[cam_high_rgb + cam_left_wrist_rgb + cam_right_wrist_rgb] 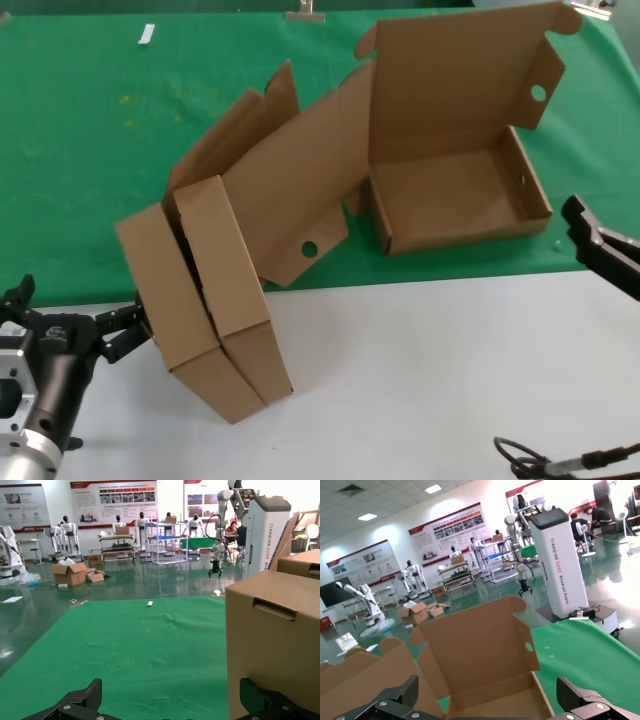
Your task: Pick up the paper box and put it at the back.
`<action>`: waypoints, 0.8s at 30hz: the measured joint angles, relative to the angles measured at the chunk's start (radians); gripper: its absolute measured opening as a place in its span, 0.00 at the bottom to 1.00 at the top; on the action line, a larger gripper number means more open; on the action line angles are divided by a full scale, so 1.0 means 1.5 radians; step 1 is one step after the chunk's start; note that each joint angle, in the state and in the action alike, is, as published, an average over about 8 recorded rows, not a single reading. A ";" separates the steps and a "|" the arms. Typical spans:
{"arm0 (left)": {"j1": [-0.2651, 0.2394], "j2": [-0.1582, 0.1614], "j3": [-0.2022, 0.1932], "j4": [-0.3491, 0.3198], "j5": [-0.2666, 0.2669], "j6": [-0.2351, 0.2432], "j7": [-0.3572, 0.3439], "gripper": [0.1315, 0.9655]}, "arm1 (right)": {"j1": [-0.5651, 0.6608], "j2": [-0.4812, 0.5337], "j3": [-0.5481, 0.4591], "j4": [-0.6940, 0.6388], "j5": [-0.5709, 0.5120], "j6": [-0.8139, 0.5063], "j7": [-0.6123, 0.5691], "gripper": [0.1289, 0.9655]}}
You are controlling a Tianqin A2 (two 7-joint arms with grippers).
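Left tool (128, 330): spread wide at the counter's near left edge, one fingertip (260, 696) right at the near face of a tilted open brown box (185, 310), nothing gripped.
Right tool (490, 700): spread wide too, empty, low at the right edge, facing the paper box (455, 185).
Paper box: lid up, resting on the green cloth (80, 150), back right.
Third box (290, 190): open, leaning between the two.
Hidden: right tool mostly cut off in head view.

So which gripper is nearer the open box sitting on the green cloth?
Right. The right gripper is just beside the open paper box; the left gripper is across the table by the tilted boxes.
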 joint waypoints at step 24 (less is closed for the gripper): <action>0.000 0.000 0.000 0.000 0.000 0.000 0.000 1.00 | 0.022 -0.092 0.003 -0.071 -0.047 -0.026 -0.104 1.00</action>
